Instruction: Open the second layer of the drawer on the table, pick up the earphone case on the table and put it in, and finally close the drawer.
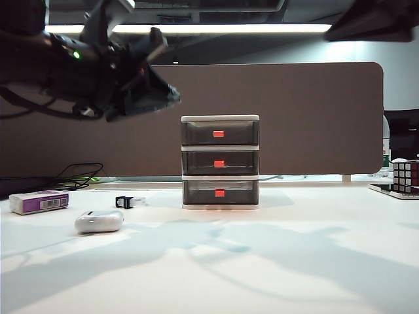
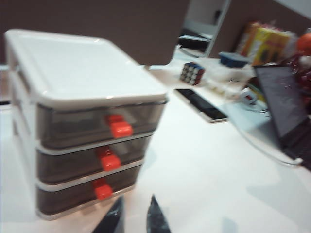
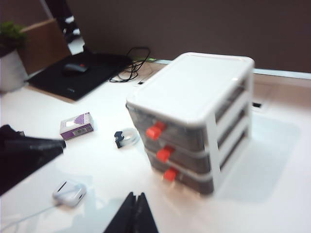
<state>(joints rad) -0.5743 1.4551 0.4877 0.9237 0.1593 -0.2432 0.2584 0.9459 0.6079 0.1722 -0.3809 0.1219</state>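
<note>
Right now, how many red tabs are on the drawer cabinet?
3: one on the top drawer, one on the middle drawer, one on the bottom drawer. None looks hidden.

Left arm: raised high in the exterior view's upper left, a dark, blurred mass with a green indicator light, its left claw [image 1: 154, 91] pointing toward the middle and slightly downward, well above the table [image 1: 275, 261]. In the left wrist view the left claw [image 2: 133, 216] shows 2 dark fingertips [image 2: 112, 219] with a narrow gap between them, holding nothing. Right arm: only a dark edge shows at the exterior view's upper right. In the right wrist view the right claw [image 3: 136, 213] has its 2 fingertips pressed together, empty.
</note>
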